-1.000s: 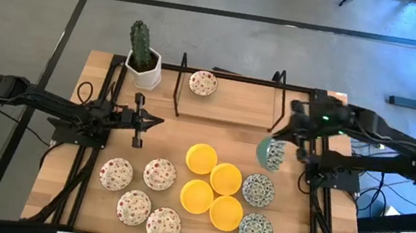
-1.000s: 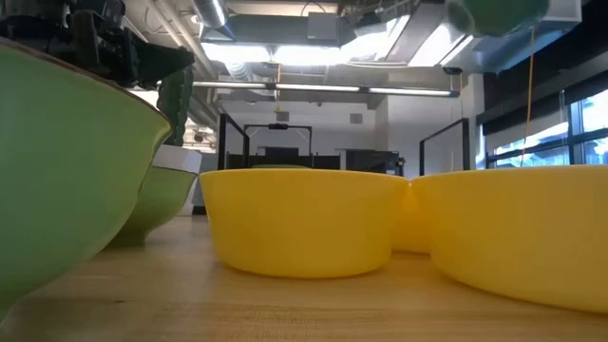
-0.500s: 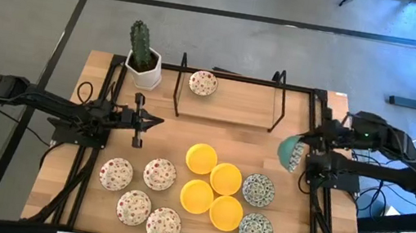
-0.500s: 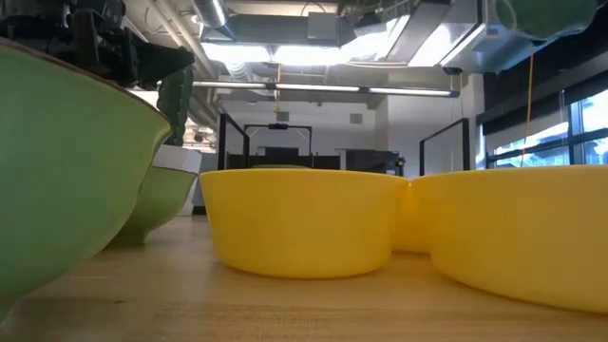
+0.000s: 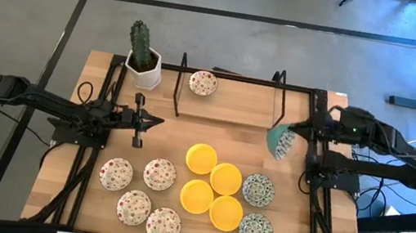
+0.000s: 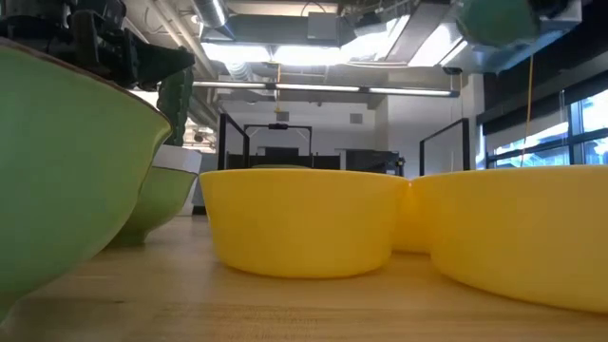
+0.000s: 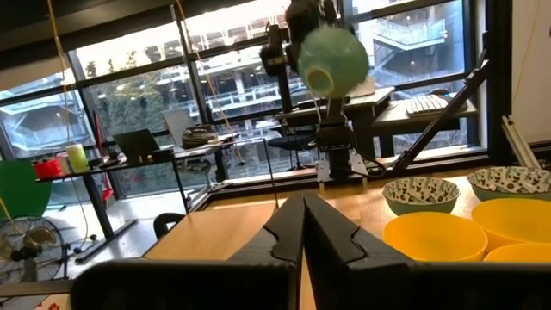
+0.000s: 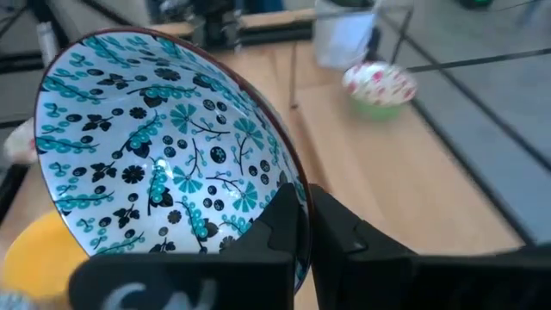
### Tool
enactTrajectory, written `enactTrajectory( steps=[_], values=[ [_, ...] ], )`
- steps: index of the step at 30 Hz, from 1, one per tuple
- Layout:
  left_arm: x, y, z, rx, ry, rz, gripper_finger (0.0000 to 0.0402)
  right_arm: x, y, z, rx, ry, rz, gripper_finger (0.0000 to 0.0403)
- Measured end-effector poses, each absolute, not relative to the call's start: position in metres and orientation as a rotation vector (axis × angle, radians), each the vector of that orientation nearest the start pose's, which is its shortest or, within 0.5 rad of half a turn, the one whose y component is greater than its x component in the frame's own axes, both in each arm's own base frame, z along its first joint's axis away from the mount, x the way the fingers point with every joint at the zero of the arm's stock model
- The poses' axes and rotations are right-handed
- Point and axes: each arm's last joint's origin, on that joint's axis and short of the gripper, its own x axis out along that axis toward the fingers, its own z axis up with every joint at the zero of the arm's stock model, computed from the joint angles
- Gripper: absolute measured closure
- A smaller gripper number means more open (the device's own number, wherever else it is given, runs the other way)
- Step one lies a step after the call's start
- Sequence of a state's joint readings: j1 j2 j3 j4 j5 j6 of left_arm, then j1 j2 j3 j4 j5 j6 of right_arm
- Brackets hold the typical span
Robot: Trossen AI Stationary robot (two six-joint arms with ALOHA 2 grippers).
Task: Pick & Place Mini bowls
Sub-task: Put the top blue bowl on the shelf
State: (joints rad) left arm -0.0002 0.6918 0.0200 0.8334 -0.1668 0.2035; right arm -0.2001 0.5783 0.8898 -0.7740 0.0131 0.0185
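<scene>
One green-patterned bowl (image 5: 279, 140) hangs tilted, pinched by its rim in the right jaws (image 8: 301, 226); it could slip. Left jaws (image 7: 301, 226) closed, empty.

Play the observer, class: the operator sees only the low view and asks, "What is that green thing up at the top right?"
Observer: A green-patterned mini bowl, tilted and off the table, pinched at its rim by the right gripper.
Operator: Where over the table?
Observer: Near the right edge, beside the right end of the wire rack.
Operator: And the other arm?
Observer: The left gripper is shut and empty on the left side, pointing toward the centre.
</scene>
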Motion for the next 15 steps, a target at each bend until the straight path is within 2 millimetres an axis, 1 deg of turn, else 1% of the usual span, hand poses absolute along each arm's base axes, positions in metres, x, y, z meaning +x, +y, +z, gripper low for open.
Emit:
enactTrajectory(
  steps=[4, 6, 8, 11, 13, 15],
  values=[
    [0.141, 0.006, 0.182, 0.187, -0.141, 0.208, 0.0394, 0.123, -0.027, 0.369, 0.018, 0.487, -0.266, 0.0390],
    [0.141, 0.006, 0.182, 0.186, -0.140, 0.224, 0.0395, 0.141, -0.032, 0.384, -0.009, 0.510, -0.289, 0.0390],
    [0.141, 0.006, 0.182, 0.185, -0.139, 0.232, 0.0397, 0.160, -0.038, 0.395, -0.041, 0.560, -0.316, 0.0390],
    [0.141, 0.006, 0.182, 0.184, -0.139, 0.234, 0.0399, 0.189, -0.055, 0.405, -0.071, 0.660, -0.359, 0.0390],
    [0.141, 0.006, 0.182, 0.179, -0.139, 0.234, 0.0399, 0.209, -0.070, 0.404, -0.078, 0.750, -0.377, 0.0390],
    [0.141, 0.006, 0.182, 0.178, -0.139, 0.233, 0.0399, 0.222, -0.088, 0.402, -0.080, 0.847, -0.405, 0.0390]
  ],
)
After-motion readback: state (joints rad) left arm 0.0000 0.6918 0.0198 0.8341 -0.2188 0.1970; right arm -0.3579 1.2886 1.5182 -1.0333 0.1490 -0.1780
